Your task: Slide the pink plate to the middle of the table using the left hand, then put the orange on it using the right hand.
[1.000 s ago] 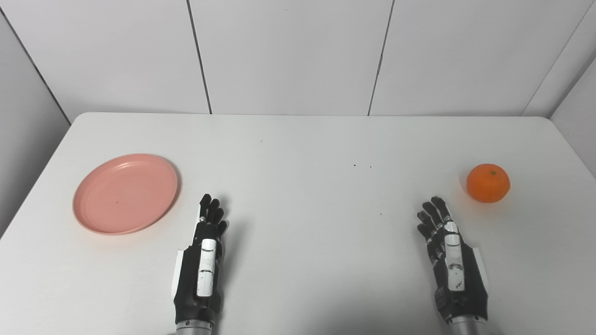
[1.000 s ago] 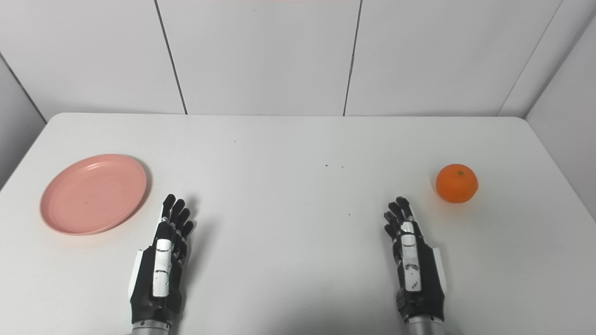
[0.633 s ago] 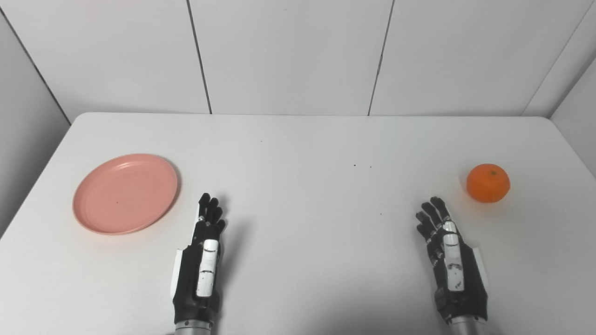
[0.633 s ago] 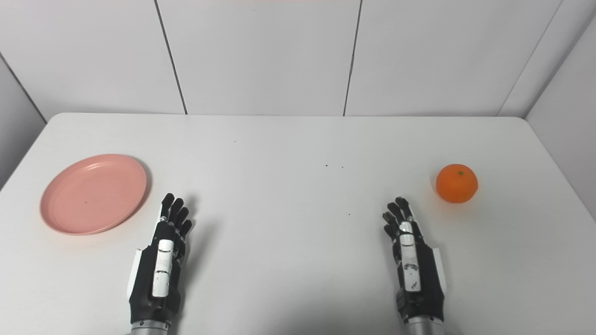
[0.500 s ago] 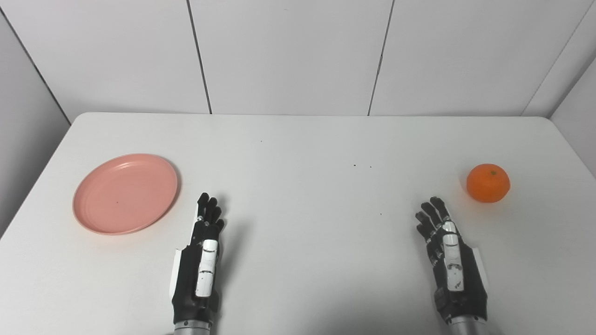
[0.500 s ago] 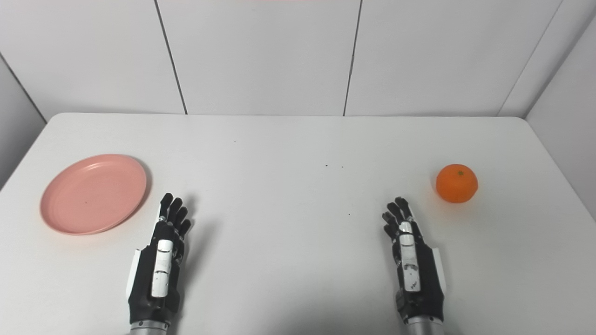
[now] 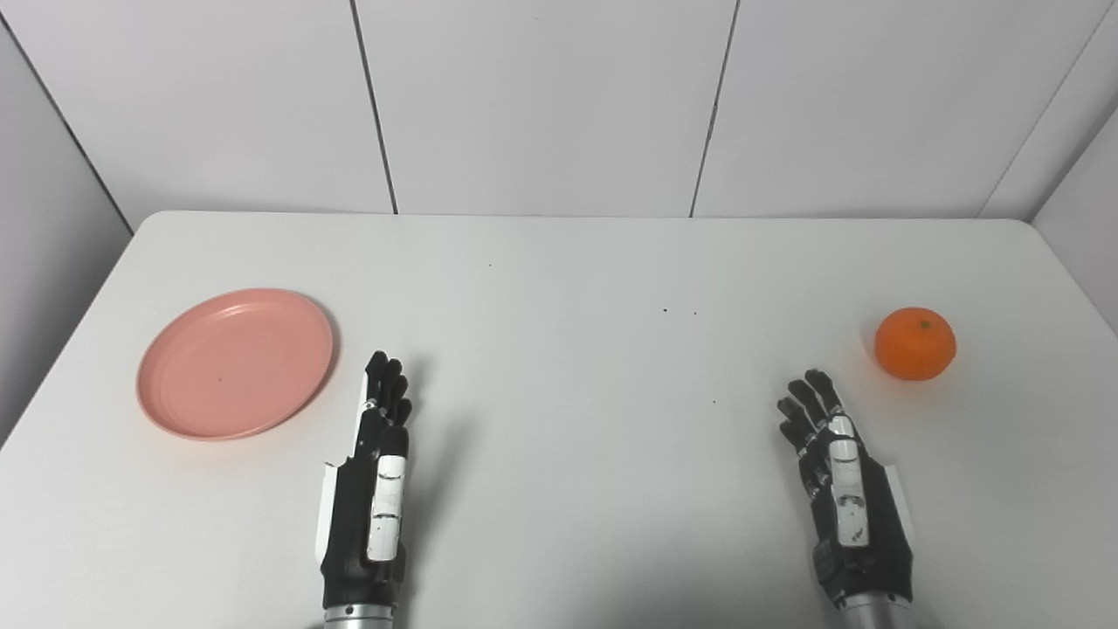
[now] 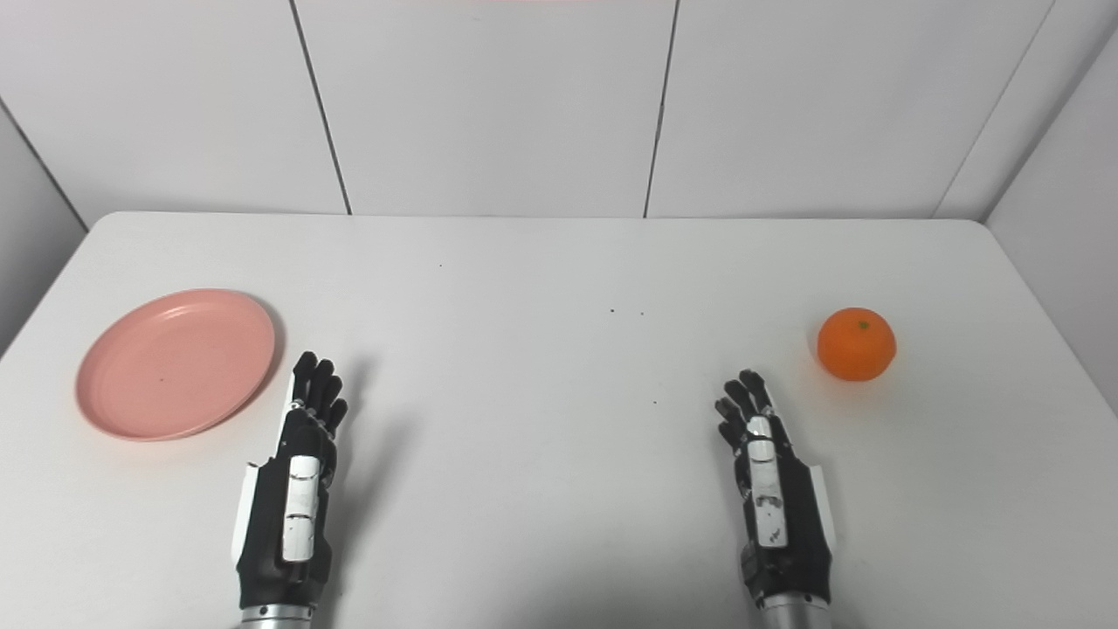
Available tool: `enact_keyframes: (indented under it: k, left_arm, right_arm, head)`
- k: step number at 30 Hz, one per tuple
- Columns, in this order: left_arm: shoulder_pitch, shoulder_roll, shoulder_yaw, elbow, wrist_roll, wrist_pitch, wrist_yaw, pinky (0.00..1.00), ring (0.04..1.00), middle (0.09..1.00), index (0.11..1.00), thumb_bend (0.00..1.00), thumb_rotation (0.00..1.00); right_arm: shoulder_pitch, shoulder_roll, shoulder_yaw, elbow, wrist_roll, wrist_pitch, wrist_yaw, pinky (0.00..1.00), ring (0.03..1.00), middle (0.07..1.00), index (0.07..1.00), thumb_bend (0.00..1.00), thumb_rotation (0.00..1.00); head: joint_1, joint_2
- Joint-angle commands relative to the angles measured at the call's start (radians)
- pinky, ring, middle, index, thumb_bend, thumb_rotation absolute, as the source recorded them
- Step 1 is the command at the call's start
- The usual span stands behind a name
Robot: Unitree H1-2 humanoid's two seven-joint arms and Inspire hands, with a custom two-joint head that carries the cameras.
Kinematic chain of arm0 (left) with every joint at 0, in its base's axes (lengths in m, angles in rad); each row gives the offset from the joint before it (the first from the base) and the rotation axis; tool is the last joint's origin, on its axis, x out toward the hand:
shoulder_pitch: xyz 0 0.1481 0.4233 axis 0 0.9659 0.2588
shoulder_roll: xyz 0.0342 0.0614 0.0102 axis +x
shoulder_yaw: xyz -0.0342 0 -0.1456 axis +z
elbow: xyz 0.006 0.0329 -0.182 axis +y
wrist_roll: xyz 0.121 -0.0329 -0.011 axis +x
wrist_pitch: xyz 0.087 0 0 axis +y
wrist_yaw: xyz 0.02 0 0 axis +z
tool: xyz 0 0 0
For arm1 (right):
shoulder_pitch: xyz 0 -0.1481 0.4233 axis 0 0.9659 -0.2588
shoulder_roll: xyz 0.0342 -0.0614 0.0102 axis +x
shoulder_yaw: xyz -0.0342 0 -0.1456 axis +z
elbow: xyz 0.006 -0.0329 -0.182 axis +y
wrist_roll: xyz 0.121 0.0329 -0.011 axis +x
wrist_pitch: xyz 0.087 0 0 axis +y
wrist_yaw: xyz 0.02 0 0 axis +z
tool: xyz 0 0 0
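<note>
Pink round plastic plate point(image 7: 234, 363): lies flat on the left part of the white rectangular table point(image 7: 568, 262), near its left edge, well apart from the middle. Shallow rim, nothing on it, one small dark speck near its centre.

Left hand point(image 7: 371, 489): black with white panels, comes in from the bottom edge, just right of the plate and nearer the robot. Fingers point(image 7: 383, 384) stretched forward and close together, tips level with the plate's near-right rim but apart from it. Holds nothing; unclenched. Shadow falls on the table to its right.

Table middle: bare white surface with a few tiny dark specks point(image 7: 679, 311) toward the far side.

Right hand point(image 7: 843, 498): same black and white build, comes in from the bottom edge on the right part of the table. Fingers point(image 7: 808, 406) extended and slightly spread, pointing forward and a little left. Holds nothing; unclenched.

Round orange fruit point(image 7: 914, 342): rests on the table near the right edge, beyond and to the right of the right hand, apart from its fingertips. Stem dimple faces up.

Background: pale grey panelled wall point(image 7: 541, 96) behind the table.
</note>
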Motion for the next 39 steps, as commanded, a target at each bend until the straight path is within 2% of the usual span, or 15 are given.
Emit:
enact_keyframes:
  k: [1, 8, 16, 21, 25, 30, 39]
  left_arm:
    - [0.133, 0.045, 0.021, 0.018, 0.022, 0.002, 0.01, 1.0, 1.0, 1.0, 1.0, 0.67, 0.99]
    - [0.132, 0.047, 0.022, 0.011, 0.023, 0.027, 0.006, 1.0, 1.0, 1.0, 1.0, 0.66, 0.99]
    - [0.127, 0.068, 0.015, -0.027, 0.083, 0.126, -0.011, 1.0, 1.0, 1.0, 1.0, 0.73, 1.0]
    - [0.119, 0.073, 0.023, -0.041, 0.06, 0.166, -0.03, 1.0, 1.0, 1.0, 1.0, 0.76, 0.99]
    - [0.113, 0.066, 0.043, -0.068, -0.044, 0.259, -0.074, 1.0, 1.0, 1.0, 1.0, 0.78, 0.96]
    - [0.111, 0.066, 0.047, -0.095, -0.066, 0.323, -0.09, 1.0, 1.0, 1.0, 1.0, 0.75, 0.97]
    - [0.114, 0.061, 0.049, -0.103, -0.066, 0.334, -0.092, 1.0, 1.0, 1.0, 1.0, 0.72, 0.99]
  right_arm:
    - [0.05, 0.001, 0.009, -0.013, 0.008, 0.009, 0.01, 0.93, 0.903, 0.906, 0.915, 0.8, 0.9]
    - [0.05, 0.001, 0.01, -0.01, 0.007, 0.007, 0.01, 0.93, 0.902, 0.908, 0.917, 0.81, 0.9]
    - [0.051, 0.0, 0.014, -0.012, 0.007, 0.011, 0.011, 0.94, 0.906, 0.911, 0.922, 0.81, 0.9]
    - [0.05, 0.002, 0.016, -0.013, 0.004, 0.014, 0.007, 0.94, 0.903, 0.907, 0.917, 0.83, 0.89]
    - [0.052, 0.002, 0.019, -0.02, 0.001, 0.018, 0.006, 0.95, 0.907, 0.912, 0.92, 0.81, 0.9]
    - [0.052, 0.0, 0.019, -0.021, 0.001, 0.016, 0.007, 0.94, 0.907, 0.912, 0.922, 0.81, 0.9]
    - [0.052, 0.003, 0.018, -0.022, 0.0, 0.018, 0.004, 0.93, 0.901, 0.902, 0.915, 0.81, 0.9]
  head:
    - [0.0, 0.001]
    - [-0.003, 0.003]
    - [-0.003, 0.005]
    - [-0.008, 0.006]
    - [-0.009, 0.006]
    - [-0.009, 0.006]
    - [-0.009, 0.007]
